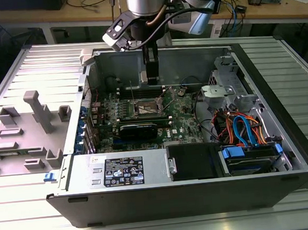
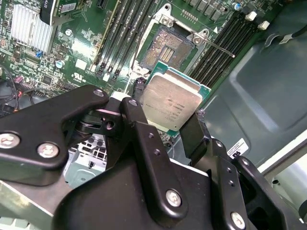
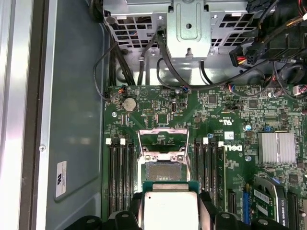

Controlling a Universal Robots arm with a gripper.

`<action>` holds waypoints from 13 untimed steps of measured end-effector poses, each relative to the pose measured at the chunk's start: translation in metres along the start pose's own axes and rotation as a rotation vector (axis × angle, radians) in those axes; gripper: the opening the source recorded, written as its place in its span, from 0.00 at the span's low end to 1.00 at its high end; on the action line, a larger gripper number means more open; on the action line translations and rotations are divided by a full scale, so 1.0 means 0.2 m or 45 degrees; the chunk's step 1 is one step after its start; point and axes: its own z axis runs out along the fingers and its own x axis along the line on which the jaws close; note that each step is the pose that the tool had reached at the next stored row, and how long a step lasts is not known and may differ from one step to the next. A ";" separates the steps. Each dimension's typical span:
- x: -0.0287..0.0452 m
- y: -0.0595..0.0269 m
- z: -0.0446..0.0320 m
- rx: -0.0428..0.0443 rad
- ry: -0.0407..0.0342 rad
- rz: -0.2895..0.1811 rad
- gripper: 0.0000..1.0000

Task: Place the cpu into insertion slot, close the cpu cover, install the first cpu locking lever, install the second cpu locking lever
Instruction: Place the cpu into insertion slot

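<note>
the cpu (image 2: 172, 101) is clamped between the two black fingers (image 2: 144, 143) of the gripper (image 2: 165, 120), one finger against each opposite edge. its dull silver, smooth square lid faces up, and a thin green rim shows round the metal in both wrist views. it is held clear of the green board (image 3: 211, 120), near the slot (image 2: 167, 48) and not yet in it. the slot is a dark square recess with a fine grainy contact field and a silver rim, flanked by long black memory slots (image 2: 124, 33). the cover (image 3: 163, 130), a thin silver frame with a big window, stands swung open at the slot's edge farthest from the cpu. in the exterior view the arm (image 1: 146, 9) reaches down into the open grey case (image 1: 202, 191) on the ribbed metal table (image 1: 289, 211).
</note>
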 end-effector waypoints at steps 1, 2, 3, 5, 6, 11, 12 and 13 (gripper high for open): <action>0.000 0.000 0.001 0.000 0.0001 0.000 0.55; 0.000 0.000 0.003 0.000 0.0003 0.001 0.55; 0.000 0.000 0.004 0.000 0.0003 0.002 0.55; 0.000 -0.001 0.010 0.000 0.0001 0.007 0.55; 0.000 -0.001 0.013 0.000 -0.0001 0.009 0.55; 0.000 -0.003 0.041 0.000 -0.0002 0.010 0.55; 0.000 -0.004 0.049 0.000 -0.0002 0.010 0.55; 0.000 -0.004 0.057 0.000 -0.0002 0.010 0.55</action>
